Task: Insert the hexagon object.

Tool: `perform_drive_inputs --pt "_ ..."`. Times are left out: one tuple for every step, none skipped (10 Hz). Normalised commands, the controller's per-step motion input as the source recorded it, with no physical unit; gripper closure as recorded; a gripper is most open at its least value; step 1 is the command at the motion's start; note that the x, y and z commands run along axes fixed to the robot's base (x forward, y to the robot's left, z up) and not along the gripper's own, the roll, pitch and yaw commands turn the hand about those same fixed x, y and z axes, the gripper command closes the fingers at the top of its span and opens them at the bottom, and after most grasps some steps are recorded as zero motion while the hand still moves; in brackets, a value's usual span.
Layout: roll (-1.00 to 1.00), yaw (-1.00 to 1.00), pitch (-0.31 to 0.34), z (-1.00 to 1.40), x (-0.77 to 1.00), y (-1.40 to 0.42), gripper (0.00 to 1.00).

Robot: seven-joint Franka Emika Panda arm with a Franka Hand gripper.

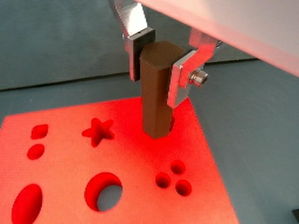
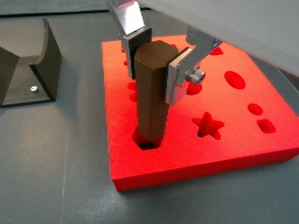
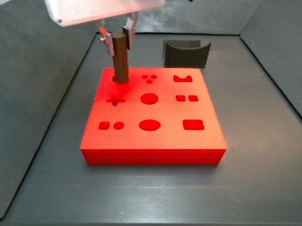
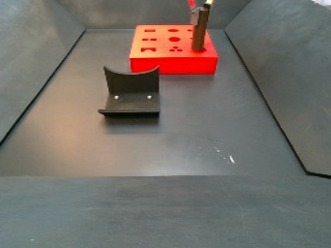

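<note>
Dark floor (image 4: 155, 155) filling both side views, walled in on all sides. On it, a flat red block (image 3: 165, 132) in the middle of a side view, pierced with cutouts: a star (image 2: 208, 125), circles, squares, ovals. Same block (image 4: 162, 60) small at the upper centre of a side view. Fixture (image 4: 130, 92), a dark bracket on a plate, left of centre there, well apart from the block; also at the upper right behind the block (image 3: 184, 51) and at the left edge in a wrist view (image 2: 30, 61).

Rod (image 2: 149, 92) upright, dark brown, lower end just above a hole near one edge of the red block; likewise in the upper left of the block (image 3: 120, 64). Gripper (image 1: 162, 54) clamped on the rod's top, silver plates pressed to opposite sides, visible in both wrist views.

Judged: insertion not yet begun. Risk of jamming if pressed down with the flat sides turned off the hole's sides, or with the rod leaning. Risk of tipping or popping out if released while only shallowly seated. Possible dragging of the block across the floor under a sideways push.
</note>
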Motion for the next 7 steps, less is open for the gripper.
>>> perform_drive_inputs --pt "0.02 -0.25 0.0 0.12 -0.21 0.0 1.0" --pt "0.0 -0.28 0.0 0.09 -0.23 0.0 1.0" --pt "0.0 -0.14 0.0 0.0 -0.05 0.0 1.0" --pt "0.0 -0.16 0.0 0.0 0.1 0.0 1.0" --pt "0.0 -0.19 0.0 0.0 0.17 0.0 1.0" --pt "0.0 -0.14 0.0 0.0 0.2 0.0 1.0" --pt "0.0 -0.09 0.0 0.0 0.02 0.06 1.0"
